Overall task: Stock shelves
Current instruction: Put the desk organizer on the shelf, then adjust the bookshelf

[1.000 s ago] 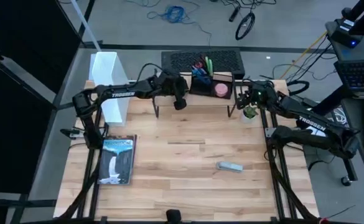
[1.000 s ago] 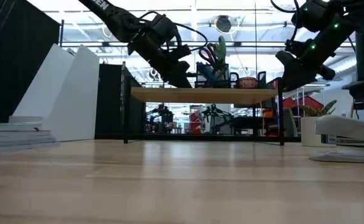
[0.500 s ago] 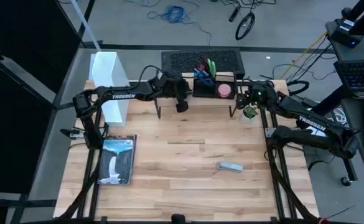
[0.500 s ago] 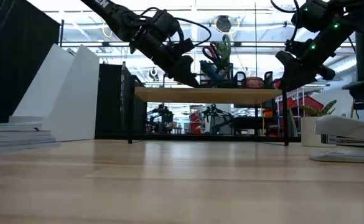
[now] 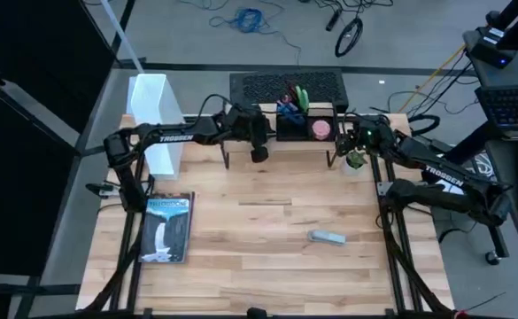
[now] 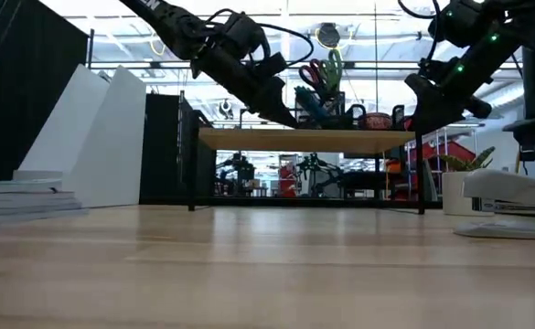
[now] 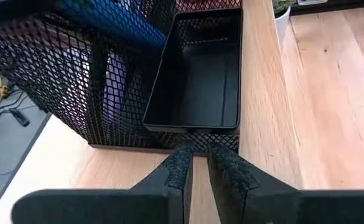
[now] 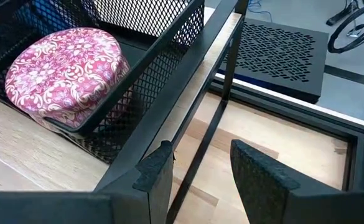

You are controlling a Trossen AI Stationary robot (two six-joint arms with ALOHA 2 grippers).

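Note:
The shelves (image 5: 294,151) are a low light-wood riser on black legs at the table's far middle. It also shows in the low view (image 6: 313,139). A black mesh organizer tray (image 5: 305,124) with scissors, pens and a pink round thing stands on its top. My left gripper (image 7: 198,163) is shut at the tray's left end (image 5: 272,135). My right gripper (image 8: 200,168) stands open at the riser's right end (image 5: 340,133), with a black frame bar (image 8: 188,118) between its fingers. My left gripper presses its shut fingertips (image 7: 180,163) against the low mesh wall (image 7: 194,140) at the organizer tray's left end. The fingers come slanting down from the table's left. The tray stands upright on the riser's top. My right gripper: I cannot tell whether its fingers touch the frame bar.
A tall white file box (image 5: 157,124) stands at the far left, with a book (image 5: 167,228) lying in front of it. A stapler (image 5: 327,237) lies near the table's middle right. A small potted plant (image 5: 356,159) stands by the riser's right leg.
My left gripper has moved toward the table's right edge along the riser's top, pushing the organizer tray, which has slid to the right and stays upright. The riser has shifted a little to the right as well.

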